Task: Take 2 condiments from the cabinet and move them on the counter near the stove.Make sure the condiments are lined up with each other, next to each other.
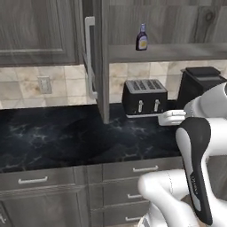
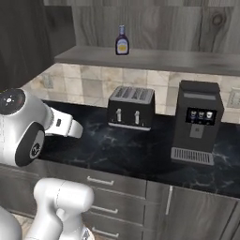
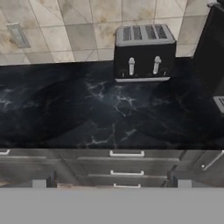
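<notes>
One condiment, a dark blue bottle [image 1: 142, 37] [image 2: 122, 41] with a pale cap and yellow label, stands upright on the grey shelf [image 1: 177, 52] of the cabinet. The cabinet door [image 1: 101, 62] is swung open, and its long silver handle [image 1: 90, 57] faces me. My gripper [image 3: 111, 183] is open and empty. It hangs above the level of the counter [image 3: 87, 109], far below the bottle. The two fingertips [image 3: 39, 183] stand wide apart. The stove is out of view.
A black four-slot toaster [image 1: 144, 97] [image 2: 131, 108] [image 3: 144, 52] sits at the back of the counter under the shelf. A black coffee machine [image 2: 197, 122] [image 1: 199, 84] stands to its right. Grey drawers [image 3: 127, 164] run below the counter edge. There is a wall outlet [image 1: 44, 85] on the tiles.
</notes>
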Controlling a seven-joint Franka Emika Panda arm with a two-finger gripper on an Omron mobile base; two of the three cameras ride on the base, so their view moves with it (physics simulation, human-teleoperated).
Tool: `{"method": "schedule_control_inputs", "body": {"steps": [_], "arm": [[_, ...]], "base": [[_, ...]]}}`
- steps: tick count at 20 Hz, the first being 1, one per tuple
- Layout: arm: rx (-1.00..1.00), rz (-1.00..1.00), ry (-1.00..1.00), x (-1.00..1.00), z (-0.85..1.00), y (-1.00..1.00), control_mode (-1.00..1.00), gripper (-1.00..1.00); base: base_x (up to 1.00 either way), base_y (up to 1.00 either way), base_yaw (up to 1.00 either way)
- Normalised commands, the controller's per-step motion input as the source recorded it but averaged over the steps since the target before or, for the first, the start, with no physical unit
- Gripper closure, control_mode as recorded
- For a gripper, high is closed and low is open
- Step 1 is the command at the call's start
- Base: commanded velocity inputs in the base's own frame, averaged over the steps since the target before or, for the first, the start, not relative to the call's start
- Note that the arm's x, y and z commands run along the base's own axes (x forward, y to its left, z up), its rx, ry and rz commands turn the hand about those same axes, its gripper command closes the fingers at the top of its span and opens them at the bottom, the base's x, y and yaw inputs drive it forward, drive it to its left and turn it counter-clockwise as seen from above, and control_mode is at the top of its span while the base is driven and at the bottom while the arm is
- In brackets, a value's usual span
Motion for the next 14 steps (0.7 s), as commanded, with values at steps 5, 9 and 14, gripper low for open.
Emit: {"method": "schedule_control_inputs", "body": {"steps": [5,9,14], "arm": [[0.0,0.0,0.0,0.0,0.0,0.0,1.0,-1.0],[0.0,0.0,0.0,0.0,0.0,0.0,1.0,-1.0],[0.0,0.0,0.0,0.0,0.0,0.0,1.0,-1.0]], "base": [[0.43,-0.25,0.0],[0.44,-0.24,0.0],[0.42,-0.25,0.0]]}}
